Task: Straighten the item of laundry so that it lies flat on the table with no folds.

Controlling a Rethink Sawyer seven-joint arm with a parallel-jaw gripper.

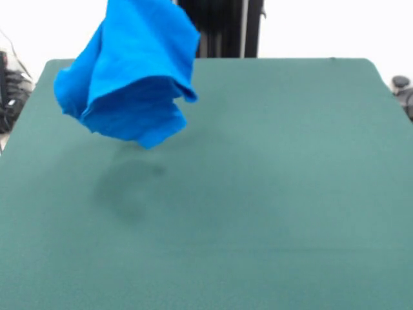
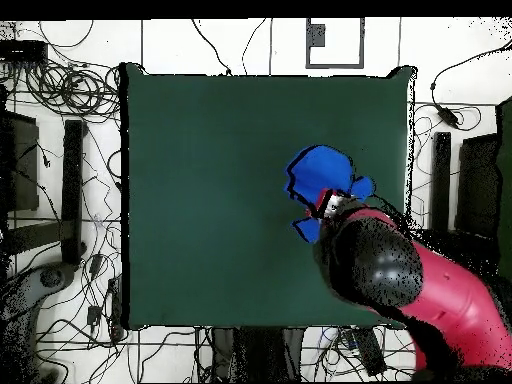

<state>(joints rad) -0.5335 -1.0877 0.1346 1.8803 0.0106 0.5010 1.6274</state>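
Seen from the front, the bunched blue T-shirt [image 1: 132, 74] hangs clear above the green table [image 1: 271, 194] toward eleven o'clock, while overhead it shows at three o'clock beside the red arm [image 2: 440, 295], whose gripper's grip cannot be made out.

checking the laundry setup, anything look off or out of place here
The bright blue T-shirt hangs bunched above the dark green table, casting a shadow beneath it, not lying flat. Nothing else stands out.

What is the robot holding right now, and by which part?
The blue T-shirt, hanging bunched above the table; the grip point is hidden.
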